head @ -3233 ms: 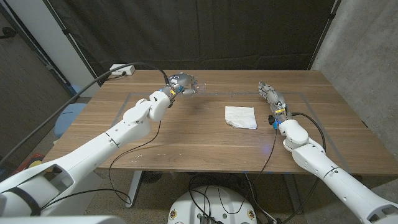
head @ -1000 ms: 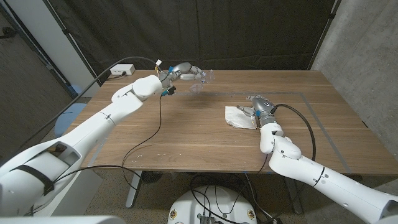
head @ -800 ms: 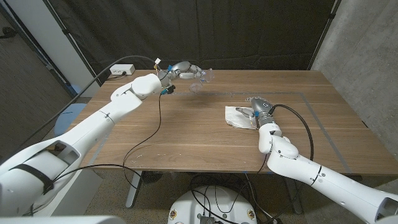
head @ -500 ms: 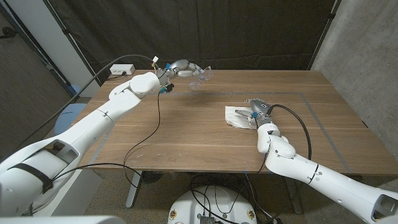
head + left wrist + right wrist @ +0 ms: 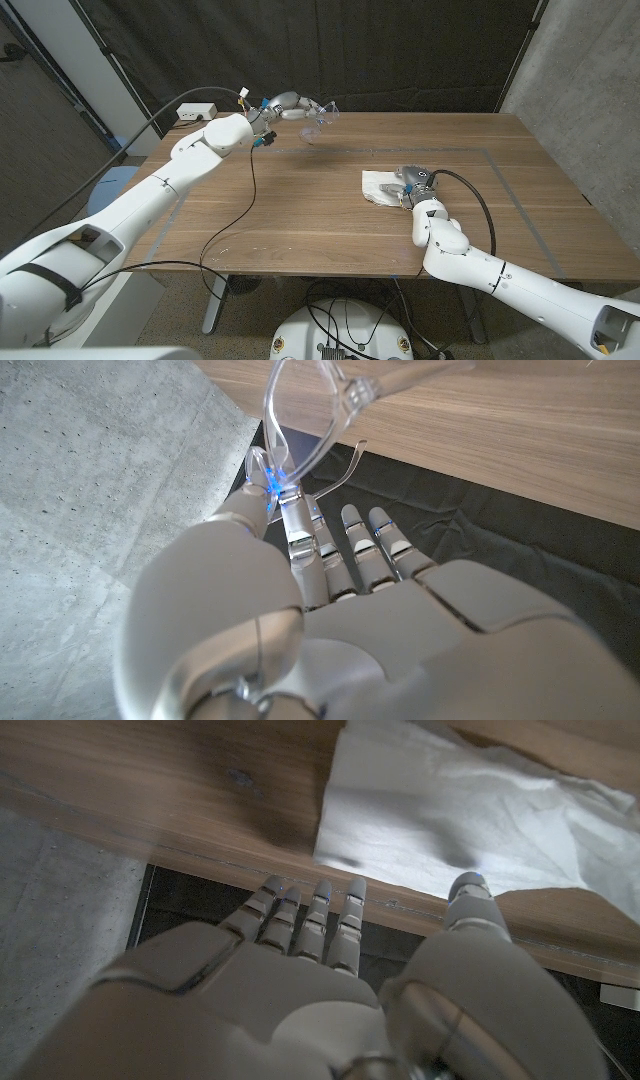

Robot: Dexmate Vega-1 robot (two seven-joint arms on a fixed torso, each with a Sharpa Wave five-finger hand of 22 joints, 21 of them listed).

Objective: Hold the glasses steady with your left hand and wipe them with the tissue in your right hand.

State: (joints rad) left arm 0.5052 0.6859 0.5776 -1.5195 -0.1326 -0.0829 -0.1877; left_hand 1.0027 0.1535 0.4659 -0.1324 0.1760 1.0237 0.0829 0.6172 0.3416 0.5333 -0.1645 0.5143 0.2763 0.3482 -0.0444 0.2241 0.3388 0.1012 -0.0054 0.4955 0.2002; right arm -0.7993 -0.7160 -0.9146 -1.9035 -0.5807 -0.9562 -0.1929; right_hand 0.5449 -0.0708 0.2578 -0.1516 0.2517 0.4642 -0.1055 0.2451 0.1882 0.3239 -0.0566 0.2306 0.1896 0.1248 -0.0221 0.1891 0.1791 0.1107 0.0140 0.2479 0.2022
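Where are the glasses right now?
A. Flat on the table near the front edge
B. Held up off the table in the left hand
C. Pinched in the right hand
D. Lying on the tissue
B: the left hand holds the clear glasses raised above the far side of the table, while the right hand is down at the white tissue.

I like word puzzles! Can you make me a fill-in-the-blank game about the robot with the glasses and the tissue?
1. The left hand holds the clear ____ up above the table.
2. The white tissue lies on the ____.
3. The ____ hand is at the tissue.
4. The table is made of ____.

Missing words: glasses, table, right, wood
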